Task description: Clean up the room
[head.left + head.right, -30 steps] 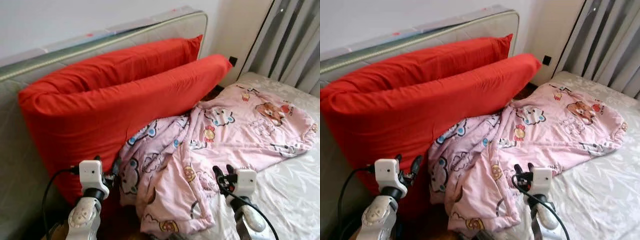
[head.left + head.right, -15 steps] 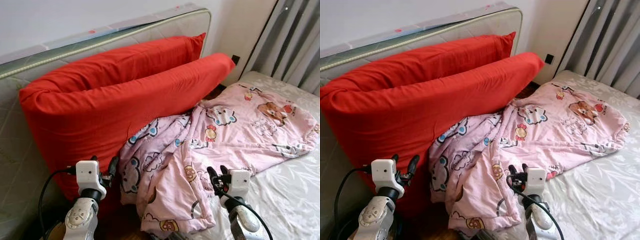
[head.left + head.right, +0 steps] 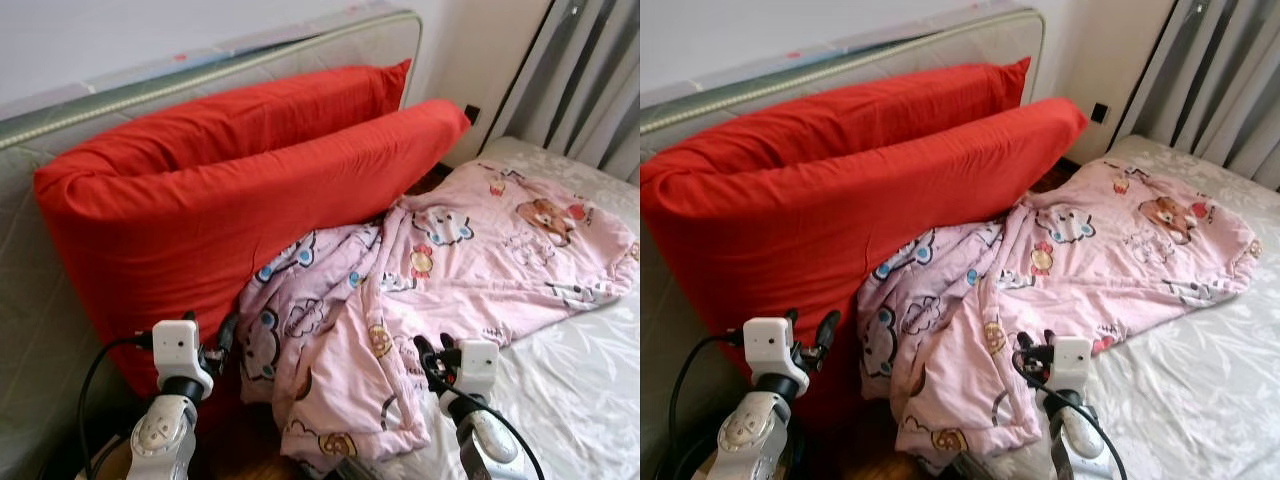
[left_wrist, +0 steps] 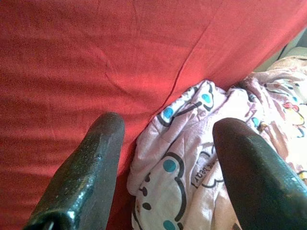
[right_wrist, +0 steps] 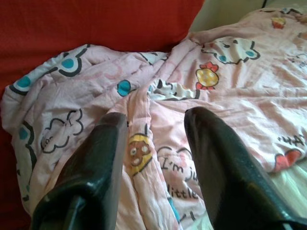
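Right gripper (image 3: 432, 356): I keep it low over the near edge of the pink blanket (image 3: 440, 270); fingers are parted, holding nothing.
Left gripper (image 3: 213, 340): fingers wide apart and empty, at the seam where the blanket meets the red pillow (image 3: 230, 200).
Change: over the last second the whole picture shifted a little and both grippers stayed near the same fold, so I judge no grasp is made yet.
Blanket: crumpled, with cartoon prints, bunched at the near left against the pillow and spread flatter to the far right over the bed (image 3: 580, 380).
Meaning: tidying is at its beginning.
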Tool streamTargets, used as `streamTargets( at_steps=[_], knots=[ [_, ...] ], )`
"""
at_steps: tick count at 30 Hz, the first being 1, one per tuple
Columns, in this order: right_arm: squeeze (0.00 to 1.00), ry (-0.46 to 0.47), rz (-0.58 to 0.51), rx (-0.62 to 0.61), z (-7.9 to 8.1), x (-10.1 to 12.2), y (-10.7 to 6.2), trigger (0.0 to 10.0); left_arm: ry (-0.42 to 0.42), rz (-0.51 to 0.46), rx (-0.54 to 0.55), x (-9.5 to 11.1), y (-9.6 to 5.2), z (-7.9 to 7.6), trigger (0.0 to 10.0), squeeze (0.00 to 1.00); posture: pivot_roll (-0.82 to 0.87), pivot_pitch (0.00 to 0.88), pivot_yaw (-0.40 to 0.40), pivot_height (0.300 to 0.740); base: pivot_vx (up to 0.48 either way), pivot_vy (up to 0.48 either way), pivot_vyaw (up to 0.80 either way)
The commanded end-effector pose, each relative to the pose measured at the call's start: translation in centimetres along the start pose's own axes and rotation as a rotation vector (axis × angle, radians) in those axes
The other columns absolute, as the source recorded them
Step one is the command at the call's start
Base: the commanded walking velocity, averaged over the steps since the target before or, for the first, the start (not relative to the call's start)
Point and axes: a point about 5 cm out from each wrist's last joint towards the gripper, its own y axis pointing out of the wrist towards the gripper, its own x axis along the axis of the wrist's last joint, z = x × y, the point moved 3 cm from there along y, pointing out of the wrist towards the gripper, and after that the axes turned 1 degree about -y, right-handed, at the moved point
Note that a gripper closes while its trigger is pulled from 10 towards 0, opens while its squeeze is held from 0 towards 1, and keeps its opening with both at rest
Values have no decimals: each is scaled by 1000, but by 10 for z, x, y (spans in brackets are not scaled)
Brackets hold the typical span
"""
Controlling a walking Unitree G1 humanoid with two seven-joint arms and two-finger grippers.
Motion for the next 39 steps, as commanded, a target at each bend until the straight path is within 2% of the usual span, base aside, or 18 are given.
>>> streamTargets(
  at_steps=[1, 12, 17, 39],
  knots=[
    [0, 4, -8, -6, -3, -1, -2, 10000, -1, 4, -5, -1, -1, -1, 10000, 0, -48, 48, -65, 666, 0, 0, 0],
    [0, -11, 28, -8, -2, -5, 0, 10000, -1, 4, -6, 0, 0, -2, 10000, 0, -48, 51, -65, 666, 0, 0, 0],
    [0, -8, 14, 1, -1, -4, -1, 10000, -1, 6, -6, 1, 0, -1, 10000, 0, -50, 56, -66, 637, 0, 0, 0],
    [0, 8, 9, 33, 4, -4, -1, 10000, -4, 27, -15, -3, 1, -4, 10000, 0, -47, 61, -67, 637, 0, 0, 0]
  ],
)
